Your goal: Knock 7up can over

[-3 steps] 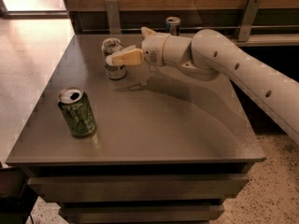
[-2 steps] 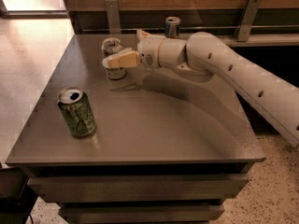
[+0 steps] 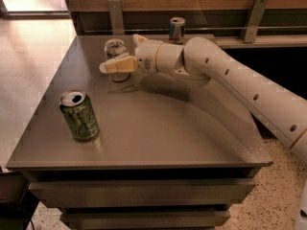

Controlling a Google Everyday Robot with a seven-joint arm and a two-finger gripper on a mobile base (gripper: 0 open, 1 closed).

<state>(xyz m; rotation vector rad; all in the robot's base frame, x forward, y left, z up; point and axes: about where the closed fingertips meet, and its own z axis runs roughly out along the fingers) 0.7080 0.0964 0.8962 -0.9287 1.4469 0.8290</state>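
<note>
The 7up can (image 3: 115,48), pale silvery with a silver top, stands upright at the back left of the grey table (image 3: 158,128). My gripper (image 3: 118,52) reaches in from the right at the can's height and is open. The near tan finger (image 3: 120,65) lies across the front of the can and hides its lower middle. The far finger (image 3: 139,39) shows just to the right behind the can. I cannot tell whether a finger touches the can.
A dark green can (image 3: 79,115) stands upright near the table's front left. A slim blue-and-silver can (image 3: 177,30) stands on the table at its back edge. My white arm (image 3: 240,85) crosses the table's right side. The table drops off at the left.
My gripper has moved a little to the left, so its near finger now reaches past the front of the 7up can. The can still stands upright in about the same place.
</note>
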